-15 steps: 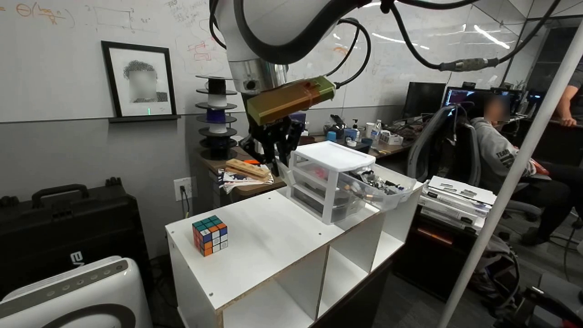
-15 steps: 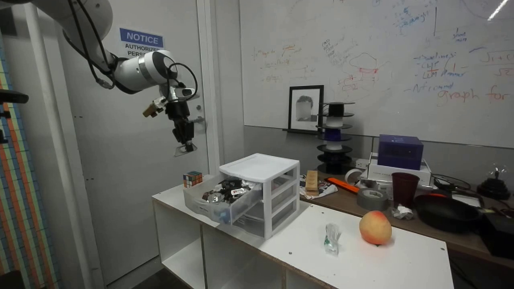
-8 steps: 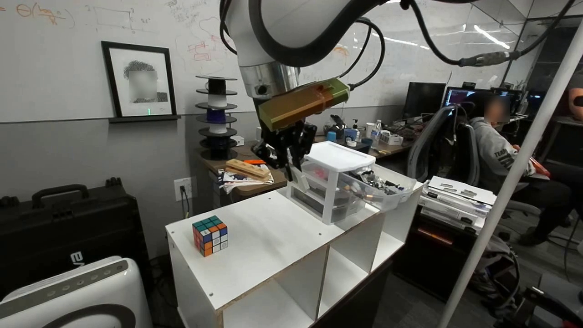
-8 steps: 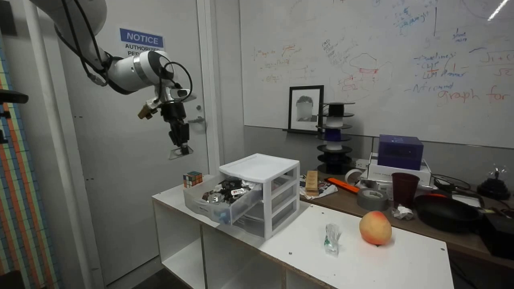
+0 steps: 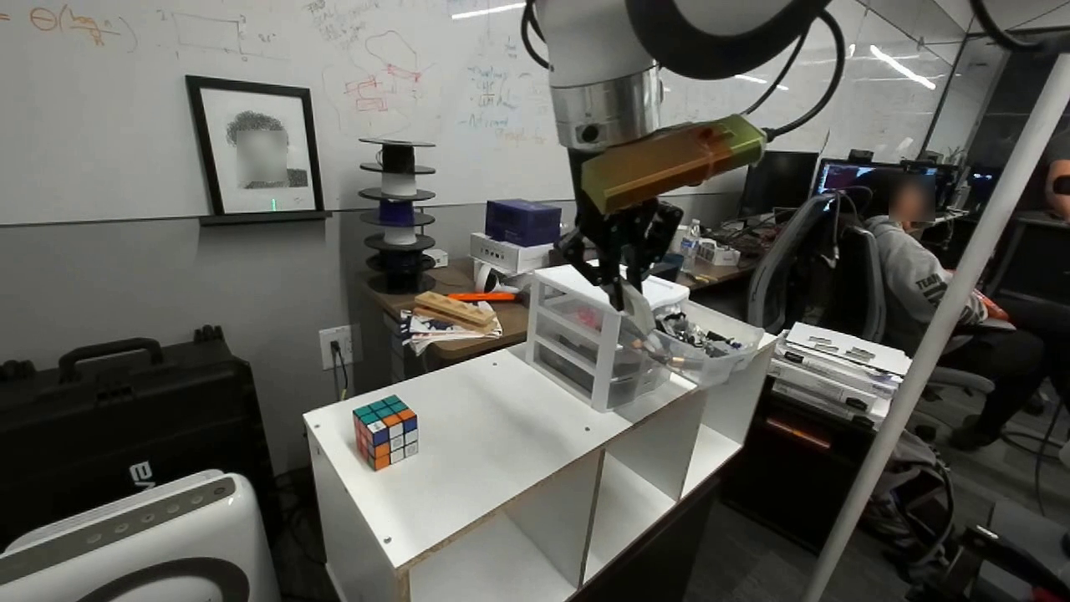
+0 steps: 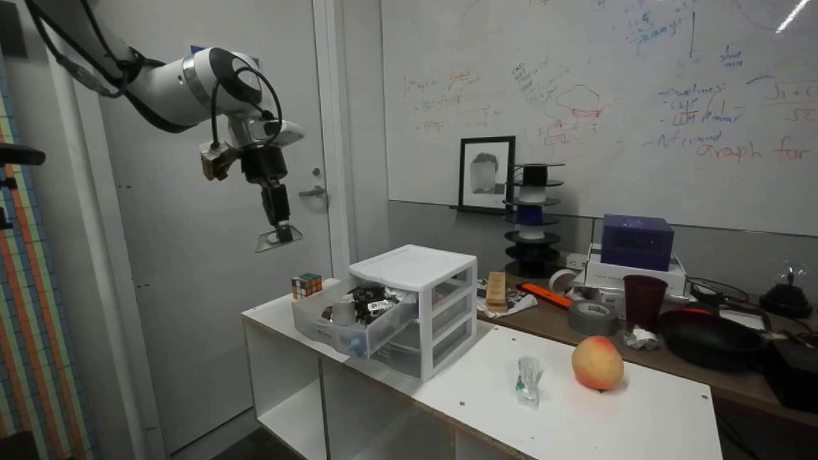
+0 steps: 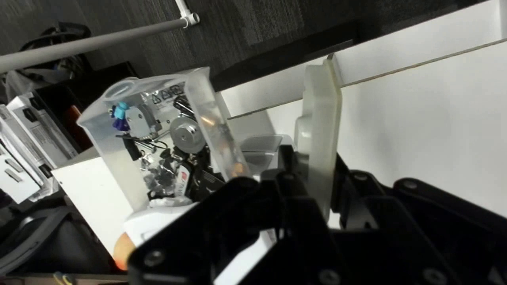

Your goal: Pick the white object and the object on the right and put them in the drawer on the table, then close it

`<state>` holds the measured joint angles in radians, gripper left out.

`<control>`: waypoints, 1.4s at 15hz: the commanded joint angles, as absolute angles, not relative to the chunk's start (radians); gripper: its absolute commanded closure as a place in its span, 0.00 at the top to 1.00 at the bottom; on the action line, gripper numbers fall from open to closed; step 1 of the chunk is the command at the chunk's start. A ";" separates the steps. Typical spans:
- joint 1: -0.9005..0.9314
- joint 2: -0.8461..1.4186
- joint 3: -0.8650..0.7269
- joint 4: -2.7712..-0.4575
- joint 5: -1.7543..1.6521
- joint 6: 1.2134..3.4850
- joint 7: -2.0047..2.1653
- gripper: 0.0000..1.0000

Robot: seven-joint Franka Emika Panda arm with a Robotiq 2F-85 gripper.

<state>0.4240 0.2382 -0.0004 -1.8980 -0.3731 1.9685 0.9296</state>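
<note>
My gripper (image 5: 625,299) is shut on the white object (image 7: 323,118), a thin pale plastic piece that juts out past the fingertips. In both exterior views it hangs in the air, higher than the table (image 5: 493,456). The drawer (image 6: 324,333) is the clear top one of the white mini-chest (image 6: 415,263); it stands pulled out, full of small parts. From the wrist view, the held piece is beside the drawer, not over its opening. Which thing is the object on the right I cannot tell: a plastic-wrapped item (image 6: 528,381) and a peach-like fruit (image 6: 597,363) lie at one end.
A Rubik's cube (image 5: 385,432) sits at the table's opposite end. The chest's raised white top is close to the gripper. Behind runs a cluttered brown desk (image 6: 543,319) with tape, a cup and a pan. A pale pole (image 7: 99,42) stands beyond the drawer's front.
The gripper has travelled with the white object toward the drawer's side of the chest, rightward in an exterior view. Its hold has stayed the same. The drawer and the things on the table have not moved.
</note>
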 commanded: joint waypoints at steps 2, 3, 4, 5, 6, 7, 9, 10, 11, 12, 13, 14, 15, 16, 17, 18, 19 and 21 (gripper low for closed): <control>0.276 0.104 0.012 -2.132 -0.350 2.137 1.012 0.07; 0.248 0.094 0.006 -2.165 -0.350 2.169 1.032 0.07; 0.219 0.085 0.002 -2.194 -0.343 2.202 1.039 0.07; 0.194 0.078 -0.003 -2.220 -0.344 2.234 1.059 0.07; 0.171 0.072 -0.006 -2.242 -0.341 2.266 1.068 0.07; 0.151 0.065 -0.008 -2.262 -0.333 2.295 1.072 0.07; 0.123 0.050 -0.010 -2.294 -0.334 2.345 1.096 0.07; 0.113 0.040 -0.011 -2.307 -0.343 2.369 1.118 0.07; 0.105 0.033 -0.012 -2.317 -0.349 2.390 1.139 0.07; 0.099 0.031 -0.013 -2.322 -0.364 2.404 1.168 0.07; 0.093 0.028 -0.014 -2.326 -0.376 2.413 1.197 0.07; 0.087 0.035 -0.016 -2.326 -0.388 2.416 1.221 0.06; 0.081 0.043 -0.016 -2.323 -0.392 2.414 1.233 0.06; 0.076 0.056 -0.017 -2.319 -0.403 2.413 1.252 0.06; 0.069 0.055 -0.022 -2.332 -0.413 2.416 1.264 0.06; 0.058 0.043 -0.030 -2.356 -0.422 2.424 1.270 0.06; 0.050 0.043 -0.035 -2.368 -0.428 2.437 1.276 0.06; 0.032 0.033 -0.048 -2.390 -0.438 2.475 1.281 0.07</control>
<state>0.0552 0.0703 -0.0320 -2.3332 -0.3999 2.4142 1.2451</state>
